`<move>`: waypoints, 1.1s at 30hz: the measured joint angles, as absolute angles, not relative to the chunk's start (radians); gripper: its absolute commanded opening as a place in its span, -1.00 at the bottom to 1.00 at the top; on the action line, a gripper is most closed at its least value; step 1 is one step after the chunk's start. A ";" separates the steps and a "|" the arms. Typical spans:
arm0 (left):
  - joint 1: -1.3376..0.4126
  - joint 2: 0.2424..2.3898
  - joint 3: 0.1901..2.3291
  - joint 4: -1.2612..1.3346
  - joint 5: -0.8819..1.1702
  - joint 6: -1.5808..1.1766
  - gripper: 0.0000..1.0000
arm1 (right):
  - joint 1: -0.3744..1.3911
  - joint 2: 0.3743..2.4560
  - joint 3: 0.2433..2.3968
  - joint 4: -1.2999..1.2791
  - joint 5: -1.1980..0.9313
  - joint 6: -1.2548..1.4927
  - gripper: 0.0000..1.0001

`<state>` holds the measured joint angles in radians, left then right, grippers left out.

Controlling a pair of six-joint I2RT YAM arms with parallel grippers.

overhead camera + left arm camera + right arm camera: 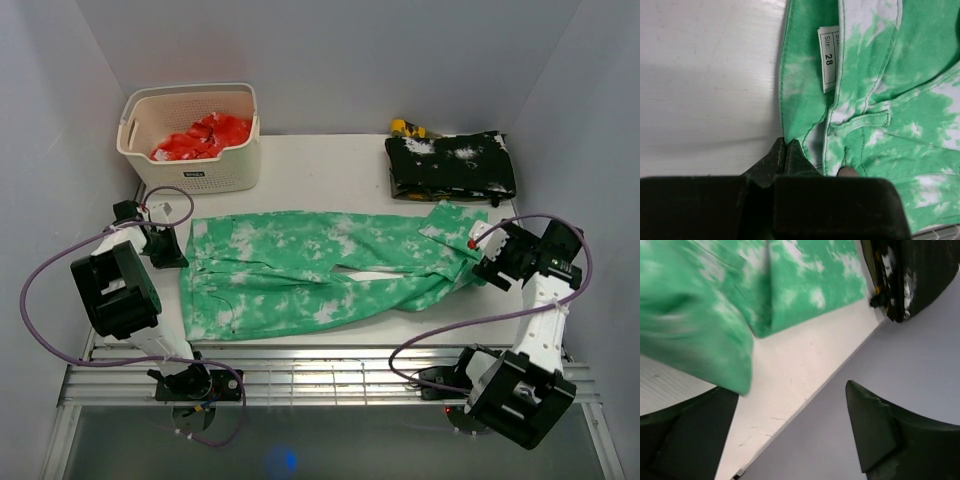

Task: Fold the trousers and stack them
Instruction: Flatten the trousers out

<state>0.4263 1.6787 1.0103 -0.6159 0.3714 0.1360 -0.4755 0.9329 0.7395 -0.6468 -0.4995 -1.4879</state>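
Observation:
The trousers [320, 270] lie spread flat across the white table [320, 165], bright green with white blotches, waist to the left and legs running right. My left gripper [170, 250] sits near the middle of the waist edge. In the left wrist view it [785, 145] is shut on the waistband edge of the trousers [890, 100], just below a size label [829, 60]. My right gripper [482, 262] hovers at the leg ends. In the right wrist view its jaws [790, 387] stand wide apart with nothing between them, and a blurred fold of the trousers [700, 340] hangs beside the left finger.
A black white-speckled folded garment [450, 165] lies at the back right, also in the right wrist view [910, 275], with a yellow object [408, 127] behind it. A cream basket [190, 178] holding red cloth [205, 135] stands at the back left. Grey walls close in the table.

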 measured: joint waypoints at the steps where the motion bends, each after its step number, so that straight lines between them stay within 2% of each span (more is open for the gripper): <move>1: 0.429 1.679 1.010 -0.610 0.368 0.142 -1.00 | -0.494 0.981 0.773 -0.657 -0.492 -1.509 0.91; 2: 0.433 1.679 1.010 -0.606 0.363 0.147 -1.00 | -0.513 1.027 0.811 -0.656 -0.490 -1.517 0.80; 10: 0.442 1.679 1.021 -0.587 0.328 0.181 -1.00 | -0.589 1.324 1.206 -0.717 -0.454 -1.468 0.80; 13: 0.444 1.679 1.025 -0.572 0.316 0.192 -1.00 | -0.582 1.453 1.379 -0.834 -0.479 -1.385 0.99; 16: 0.446 1.679 1.026 -0.567 0.307 0.203 -1.00 | -0.535 1.536 1.475 -0.930 -0.485 -1.282 0.82; 19: 0.446 1.679 1.026 -0.567 0.305 0.213 -1.00 | -0.390 1.547 1.458 -0.998 -0.476 -1.147 0.75; 27: 0.446 1.679 1.025 -0.565 0.306 0.214 -1.00 | 0.079 1.435 1.182 -0.965 -0.361 -0.822 0.67; 33: 0.446 1.679 1.014 -0.551 0.307 0.213 -1.00 | 0.271 1.436 1.021 -0.849 -0.237 -0.604 0.70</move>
<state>0.4461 1.6787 1.0138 -0.5507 0.3065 0.2127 0.2714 1.4361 1.0210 -0.8490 -0.2367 -0.6037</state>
